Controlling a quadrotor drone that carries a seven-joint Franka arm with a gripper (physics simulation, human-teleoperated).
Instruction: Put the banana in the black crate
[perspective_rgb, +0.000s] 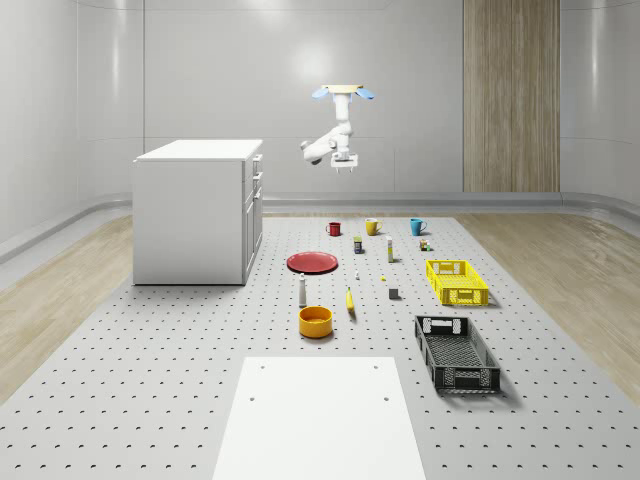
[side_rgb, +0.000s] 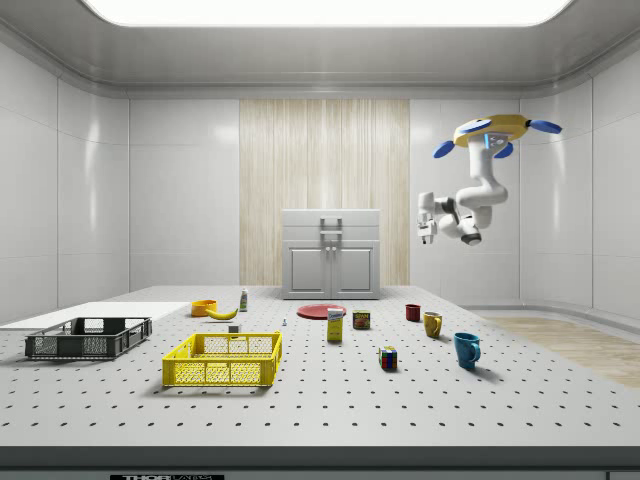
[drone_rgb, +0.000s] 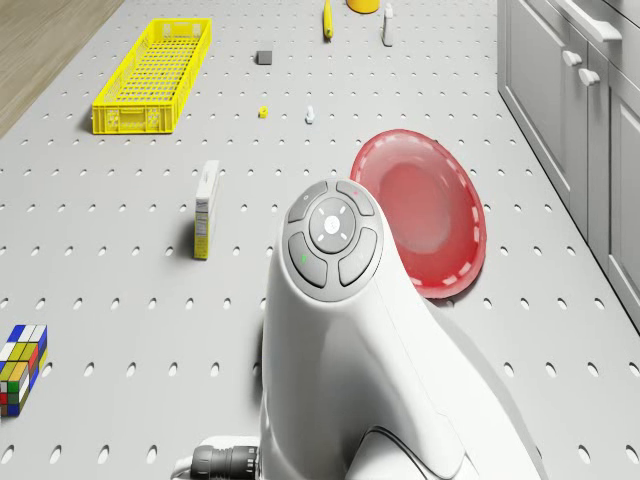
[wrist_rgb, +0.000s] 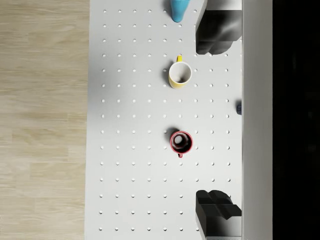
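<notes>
The yellow banana (perspective_rgb: 350, 300) lies on the perforated mat between the orange bowl (perspective_rgb: 315, 321) and a small grey block; it also shows as banana (side_rgb: 222, 313) and banana (drone_rgb: 326, 18). The black crate (perspective_rgb: 468, 379) stands near the mat's front at the whole-scene view's right, seen too as crate (side_rgb: 88, 345). The drone (perspective_rgb: 344, 92) hovers high over the mat's far end, above the mugs. My gripper (perspective_rgb: 345, 165) hangs under it, far from banana and crate. In the wrist view the gripper (wrist_rgb: 215, 120) is open, its fingers (wrist_rgb: 216, 30) wide apart and holding nothing.
A white cabinet (perspective_rgb: 195, 210) stands at the whole-scene view's left. A yellow crate (perspective_rgb: 456, 282), a red plate (drone_rgb: 425, 215), a small box (drone_rgb: 206, 222) and a Rubik's cube (drone_rgb: 20, 368) lie on the mat. Red mug (wrist_rgb: 180, 142), yellow mug (wrist_rgb: 180, 74) and blue mug (wrist_rgb: 177, 10) sit far below the gripper.
</notes>
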